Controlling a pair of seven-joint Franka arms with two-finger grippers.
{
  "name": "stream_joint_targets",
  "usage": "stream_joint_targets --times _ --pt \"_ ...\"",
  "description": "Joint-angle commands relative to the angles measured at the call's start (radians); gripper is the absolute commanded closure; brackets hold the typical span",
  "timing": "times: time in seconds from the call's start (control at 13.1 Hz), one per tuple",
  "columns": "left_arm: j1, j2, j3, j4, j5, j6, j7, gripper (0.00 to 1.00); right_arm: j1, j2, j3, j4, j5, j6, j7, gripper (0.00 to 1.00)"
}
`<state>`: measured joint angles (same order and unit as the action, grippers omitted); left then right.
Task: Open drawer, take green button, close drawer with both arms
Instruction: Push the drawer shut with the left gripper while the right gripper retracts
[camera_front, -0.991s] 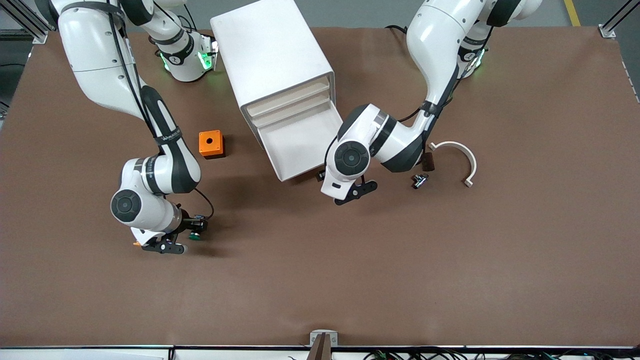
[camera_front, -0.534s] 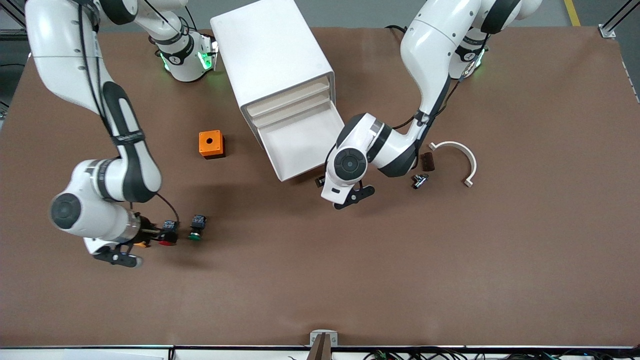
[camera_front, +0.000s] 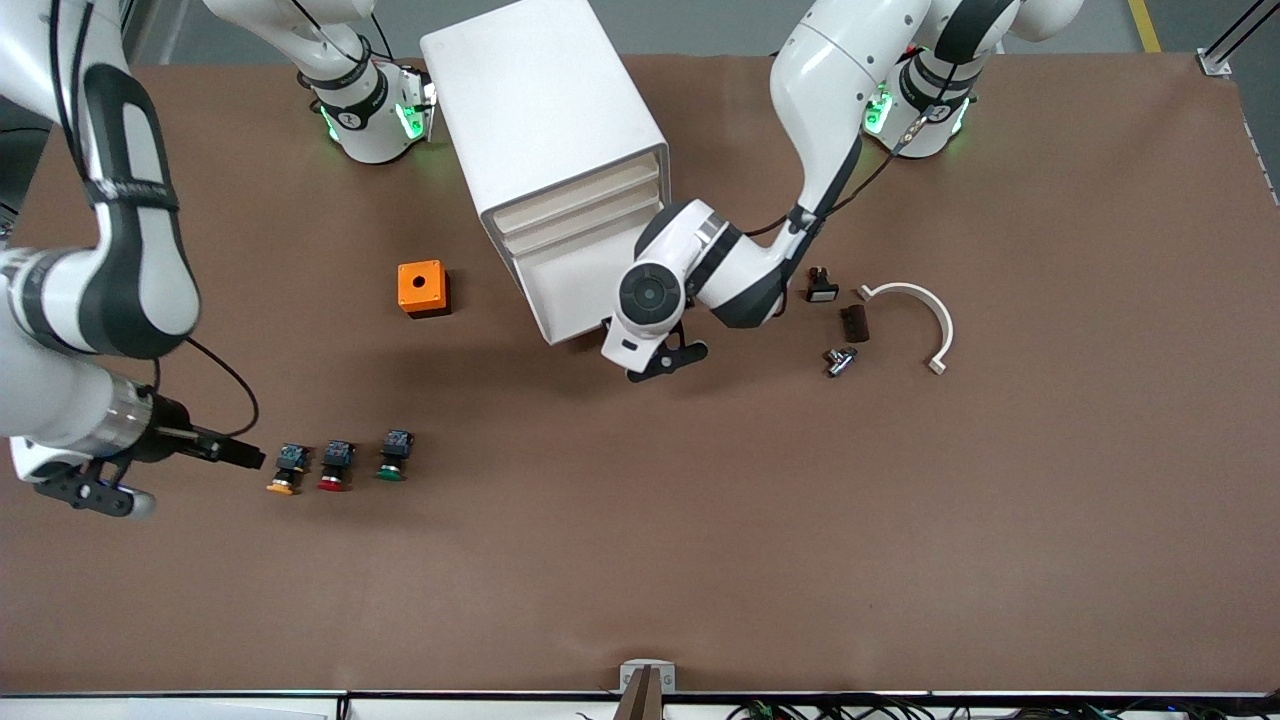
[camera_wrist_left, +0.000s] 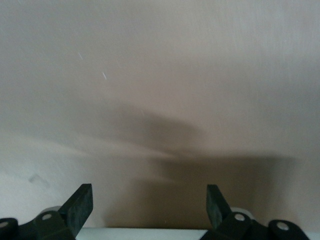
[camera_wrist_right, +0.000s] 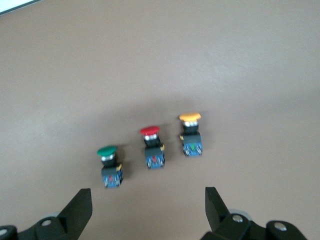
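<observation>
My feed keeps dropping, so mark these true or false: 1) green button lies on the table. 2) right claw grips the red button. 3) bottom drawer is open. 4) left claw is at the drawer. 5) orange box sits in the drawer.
1) True: the green button lies on the table beside the red button.
2) False: the right claw is open and empty, beside the yellow button.
3) True: the drawer is pulled out.
4) True: the left claw, open, is at its front.
5) False: the orange box stands on the table.

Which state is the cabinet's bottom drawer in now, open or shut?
Open. The drawer juts from the cabinet, its tray showing, with the open left gripper at its front edge.
</observation>
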<state>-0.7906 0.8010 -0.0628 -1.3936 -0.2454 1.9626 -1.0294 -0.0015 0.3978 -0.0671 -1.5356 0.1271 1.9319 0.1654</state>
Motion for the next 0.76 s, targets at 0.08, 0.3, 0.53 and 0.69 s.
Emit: stream_joint_targets --times 0.08,0.3,0.53,0.69 --pt "-0.01 -0.022 -0.058 -0.03 0.005 -0.001 -0.046 0.0 -0.051 -0.169 0.021 -0.031 0.005 -0.122 -0.018 0.0" --pt "-0.016 -0.019 -0.098 -0.038 0.005 0.002 -0.049 0.0 -0.043 -0.246 0.021 -0.023 -0.004 -0.183 -0.053 0.0" --pt "-0.044 -0.017 -0.098 -0.036 0.005 0.007 -0.052 0.0 -0.052 -0.301 0.018 -0.009 -0.012 -0.247 -0.06 0.0" --pt "-0.056 -0.003 -0.101 -0.035 -0.011 0.021 -0.052 0.0 -0.051 -0.326 0.018 -0.006 -0.042 -0.258 -0.058 0.0"
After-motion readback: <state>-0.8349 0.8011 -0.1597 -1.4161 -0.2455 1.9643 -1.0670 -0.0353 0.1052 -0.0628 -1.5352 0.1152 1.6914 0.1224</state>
